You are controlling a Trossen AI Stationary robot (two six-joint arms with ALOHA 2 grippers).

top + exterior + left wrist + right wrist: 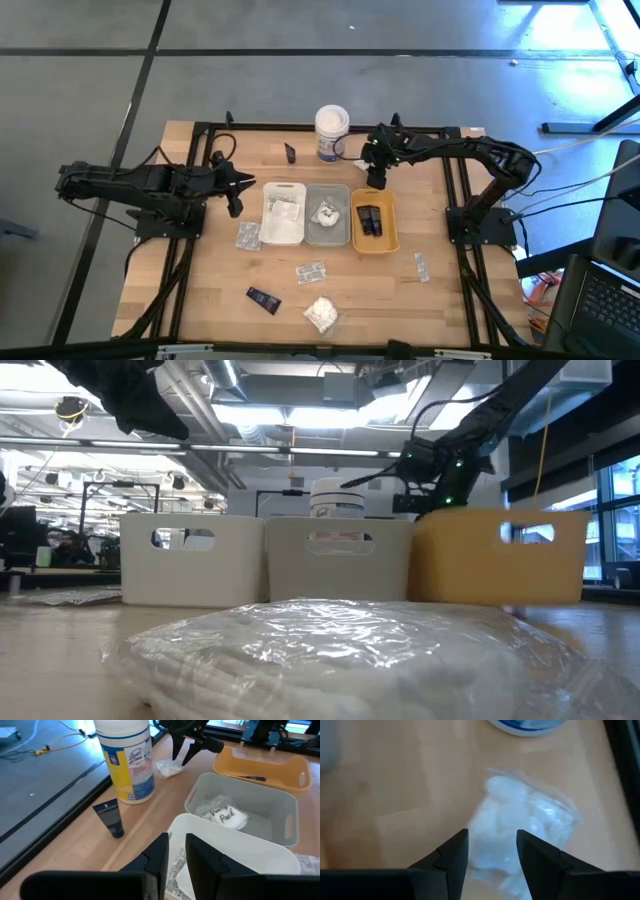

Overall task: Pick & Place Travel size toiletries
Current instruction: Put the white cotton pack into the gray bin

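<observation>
My right gripper (pixel 490 845) stands open, pointing steeply down over a white plastic-wrapped bundle (pixel 525 815) that lies on the table between the white tub (pixel 332 133) and the orange tray (pixel 375 222). The left wrist view shows the same gripper (pixel 182 755) just above that bundle (pixel 169 768). My left gripper (pixel 176 852) hangs above the white tray (pixel 283 212) with a narrow gap between its fingers and most likely something thin in it. More toiletries lie loose: sachets (pixel 247 236) (pixel 311 271) (pixel 421 266), black tubes (pixel 263 299) (pixel 111 817) and a white bundle (pixel 320 315). My right gripper's open fingers (pixel 452 852) come from above, one on each side of the bundle's near part (pixel 492 855). I cannot tell whether they touch it. The bundle lies flat on the table.
The white, grey (pixel 328 215) and orange trays stand side by side mid-table. The white one holds sachets, the grey one a white bundle (pixel 225 815), the orange one black tubes (pixel 370 218). The tall tub stands close beside my right gripper. A black frame borders the table.
</observation>
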